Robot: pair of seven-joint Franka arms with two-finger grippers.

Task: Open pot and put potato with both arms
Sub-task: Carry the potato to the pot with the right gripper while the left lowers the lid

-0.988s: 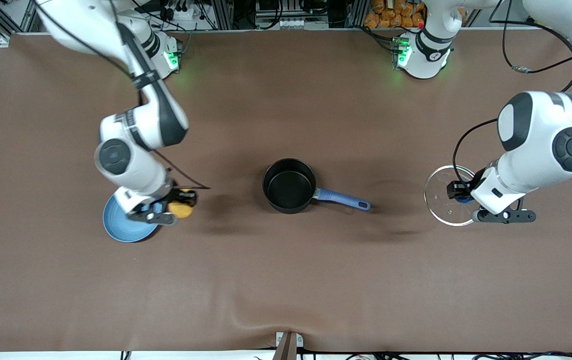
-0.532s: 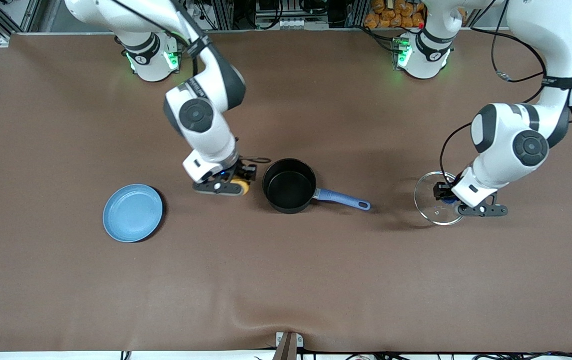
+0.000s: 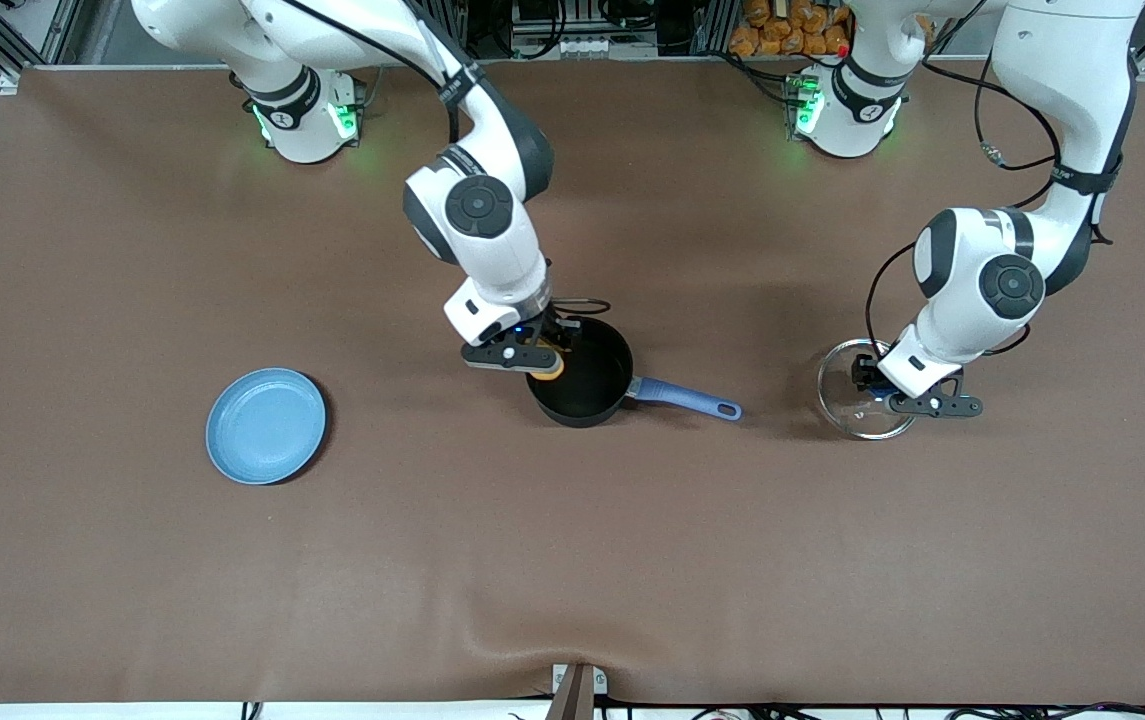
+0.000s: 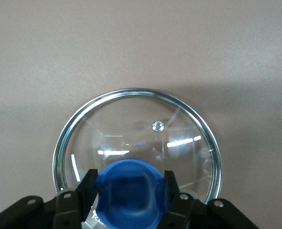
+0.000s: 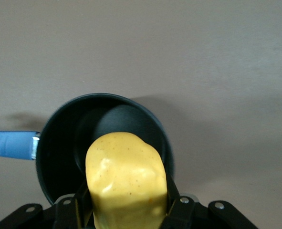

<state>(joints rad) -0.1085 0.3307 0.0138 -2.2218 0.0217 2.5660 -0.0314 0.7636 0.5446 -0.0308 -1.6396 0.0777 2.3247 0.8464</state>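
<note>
The black pot [image 3: 594, 388] stands uncovered in the middle of the table, its blue handle [image 3: 684, 397] pointing toward the left arm's end. My right gripper [image 3: 548, 358] is shut on the yellow potato [image 3: 545, 370] and hangs over the pot's rim on the right arm's side. In the right wrist view the potato [image 5: 126, 176] fills the jaws above the pot [image 5: 59, 157]. My left gripper [image 3: 872, 386] is shut on the blue knob [image 4: 129, 191] of the glass lid [image 3: 847, 415], held low over the table off the handle's end. The lid's glass [image 4: 145, 138] shows bare brown cloth beneath.
A flat light-blue plate [image 3: 265, 425] with nothing on it lies toward the right arm's end. Brown cloth [image 3: 572, 560] covers the whole table. Both arm bases [image 3: 297, 120] stand along the table's edge farthest from the front camera.
The right arm has carried the potato from above the plate across to the pot's rim. The left arm has shifted the lid slightly toward the pot.
</note>
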